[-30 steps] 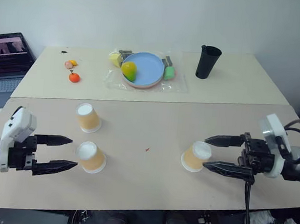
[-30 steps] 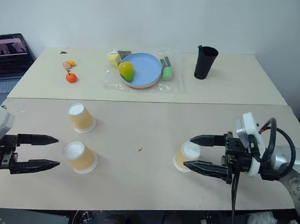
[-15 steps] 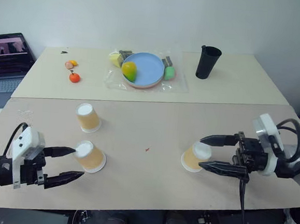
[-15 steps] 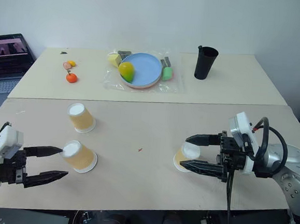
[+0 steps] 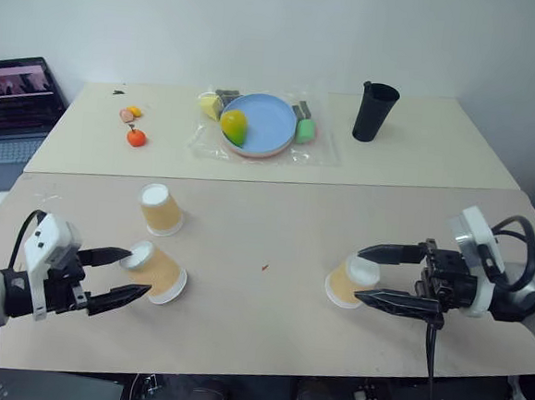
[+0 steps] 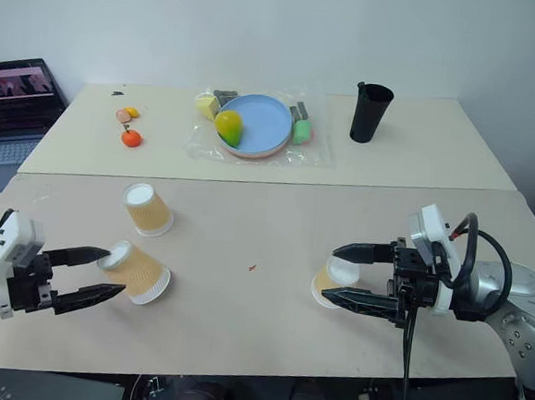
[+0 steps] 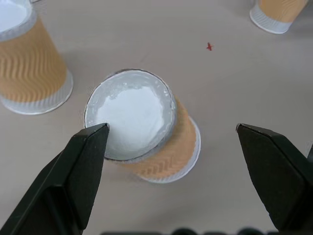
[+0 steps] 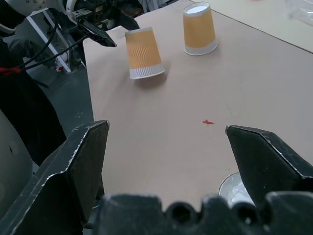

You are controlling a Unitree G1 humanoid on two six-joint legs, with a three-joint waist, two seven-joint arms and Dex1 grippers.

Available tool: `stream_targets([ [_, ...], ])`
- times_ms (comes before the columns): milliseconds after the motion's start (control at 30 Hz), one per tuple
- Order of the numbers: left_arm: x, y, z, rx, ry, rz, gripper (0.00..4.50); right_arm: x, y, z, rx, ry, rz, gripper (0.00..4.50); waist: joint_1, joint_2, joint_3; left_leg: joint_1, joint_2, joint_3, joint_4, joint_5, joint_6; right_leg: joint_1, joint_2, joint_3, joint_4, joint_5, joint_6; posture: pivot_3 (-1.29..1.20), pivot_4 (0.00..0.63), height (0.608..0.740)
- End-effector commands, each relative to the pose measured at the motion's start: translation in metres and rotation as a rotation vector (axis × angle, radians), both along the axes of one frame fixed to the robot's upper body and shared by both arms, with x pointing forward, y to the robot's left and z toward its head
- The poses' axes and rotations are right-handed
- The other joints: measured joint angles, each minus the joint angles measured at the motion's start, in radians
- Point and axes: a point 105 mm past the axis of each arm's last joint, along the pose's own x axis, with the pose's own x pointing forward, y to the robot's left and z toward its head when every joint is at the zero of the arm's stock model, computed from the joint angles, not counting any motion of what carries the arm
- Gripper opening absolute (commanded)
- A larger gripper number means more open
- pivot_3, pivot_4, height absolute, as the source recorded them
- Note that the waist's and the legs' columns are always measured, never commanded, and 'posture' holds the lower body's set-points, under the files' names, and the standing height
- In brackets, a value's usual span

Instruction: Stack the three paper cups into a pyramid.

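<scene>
Three paper cups stand upside down on the near table [image 5: 266, 218], none stacked. The left gripper [image 5: 124, 275] has its two black fingers spread wide, with the near-left cup [image 5: 155, 270] just past their tips. That cup leans, its white base tipped toward the gripper and its rim lifted on one side. The upper finger's tip touches the edge of the base, as the left wrist view shows [image 7: 93, 142], while the other finger [image 7: 274, 166] stands well apart from the cup's side. The cup is not yet between the fingers.

The second cup [image 5: 160, 209] stands upright just beyond the leaning one, a little farther from the robot, apart from both grippers.

The right gripper [image 5: 377, 274] also has its fingers wide apart, pointing left. The third cup [image 5: 349, 281] sits below them, not between them.

On the far table sit a black cup [image 5: 373, 111], a blue plate [image 5: 264, 126] with toy fruit, and a small orange fruit [image 5: 136, 137]. A laptop [image 5: 15, 106] is at the far left
</scene>
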Motion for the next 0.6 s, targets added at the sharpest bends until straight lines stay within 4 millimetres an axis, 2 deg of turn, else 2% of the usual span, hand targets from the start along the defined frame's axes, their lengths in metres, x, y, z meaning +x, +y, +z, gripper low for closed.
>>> stream_targets([
  [33,0.002,-0.007,0.009,-0.007,-0.012,-0.022,4.44,-0.001,0.000,0.011,0.017,-0.062,-0.003,4.50,-0.002,0.000,0.000,0.000,0.000,0.000,0.000,0.000,0.000,0.000,0.000,0.000,0.000,0.000,0.000,0.00,0.150,0.735],
  [367,0.004,-0.015,0.021,-0.044,-0.005,-0.042,4.44,-0.003,0.000,0.010,0.020,-0.056,-0.012,4.50,-0.008,0.000,0.000,0.000,0.000,0.000,0.000,0.000,0.000,0.000,0.000,0.000,0.000,0.000,0.000,0.00,0.150,0.735],
  [600,-0.006,-0.005,0.004,-0.009,0.054,-0.023,4.44,-0.004,-0.001,0.011,0.021,-0.053,-0.016,4.50,-0.011,0.000,0.000,0.000,0.000,0.000,0.000,0.000,0.000,-0.001,0.000,0.001,0.000,0.000,0.000,0.00,0.150,0.735],
])
